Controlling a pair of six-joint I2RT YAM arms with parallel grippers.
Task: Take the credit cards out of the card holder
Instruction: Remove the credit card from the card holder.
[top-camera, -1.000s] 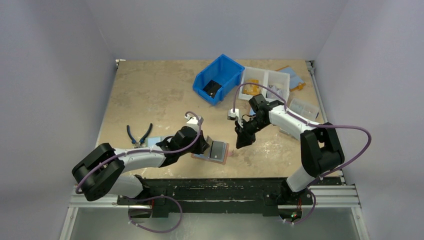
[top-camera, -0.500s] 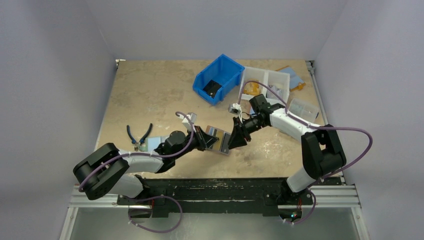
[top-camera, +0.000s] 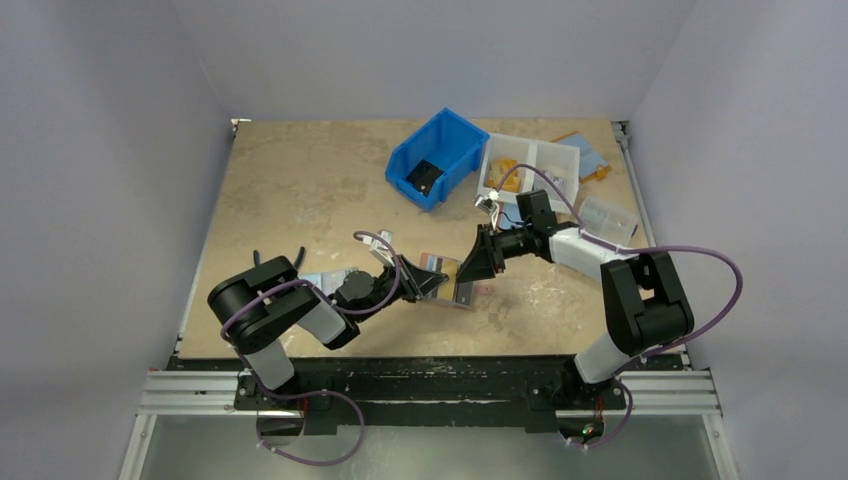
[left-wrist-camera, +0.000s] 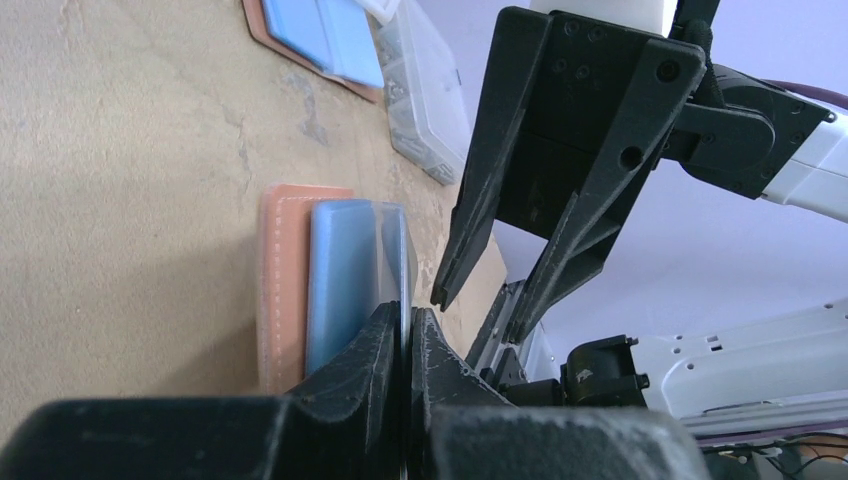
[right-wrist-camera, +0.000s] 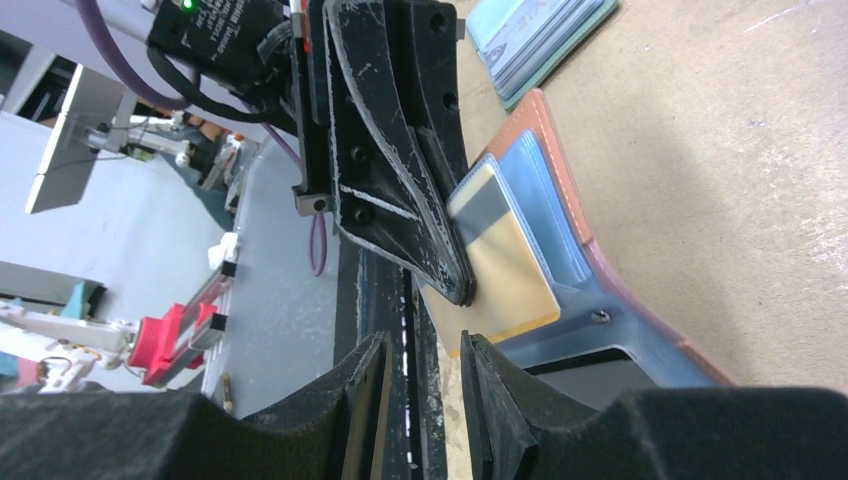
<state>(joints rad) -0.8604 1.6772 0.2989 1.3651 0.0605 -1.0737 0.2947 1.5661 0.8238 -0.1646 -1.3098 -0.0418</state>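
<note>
The table (top-camera: 300, 190) carries a blue bin (top-camera: 455, 140) and a white tray (top-camera: 530, 150) at its far side. Both arms are brought together near its middle, towards the near edge.

The card holder (left-wrist-camera: 285, 280) is seen held open above the table at the two grippers. A salmon-brown leather outside with pale stitching along the edge is shown, and a light-blue lining inside. A small snap (right-wrist-camera: 600, 316) is set in the blue part nearest the right wrist camera.

The left gripper (left-wrist-camera: 405, 318) is clamped on a card (right-wrist-camera: 500, 265), which is beige with a grey stripe and is held tilted over the blue lining. Whether its lower edge is tucked into a pocket cannot be told.

The right gripper (left-wrist-camera: 475, 315) is held just beside the card, pointed at it, with its fingers apart and nothing between them.

A pile of blue cards (right-wrist-camera: 530, 35) lies on the table past the holder.
</note>
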